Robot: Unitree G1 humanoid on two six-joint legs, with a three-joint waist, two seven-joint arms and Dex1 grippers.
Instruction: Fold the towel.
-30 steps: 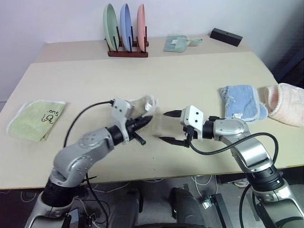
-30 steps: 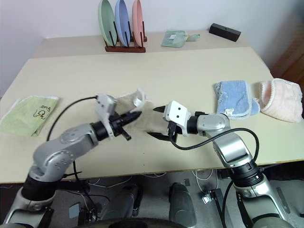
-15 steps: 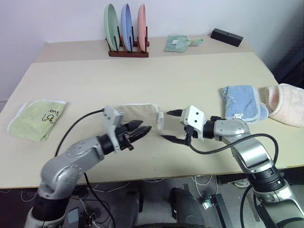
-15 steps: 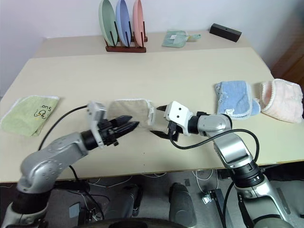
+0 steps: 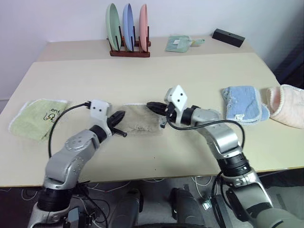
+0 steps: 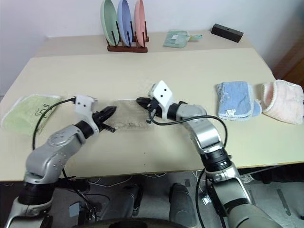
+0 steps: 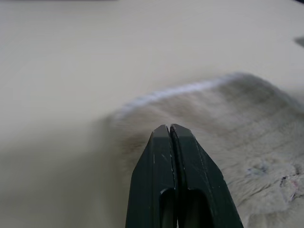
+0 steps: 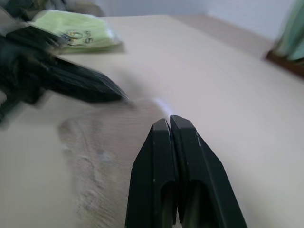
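The towel [image 5: 140,119] lies flat between my two grippers, a small beige rectangle with a white edge. My left gripper [image 5: 118,116] and right gripper [image 5: 151,106] are both closed, holding nothing.

Folded beige terry towel [image 5: 138,119] lies mid-table [image 5: 199,80], between left claw [image 5: 118,115] and right claw [image 5: 153,106]. Light-green cloth [image 5: 35,118] far left; light-blue folded cloth [image 5: 243,104] then pink cloth [image 5: 288,104] right. Wooden plate rack [image 5: 128,33], black box [image 5: 228,37] behind.
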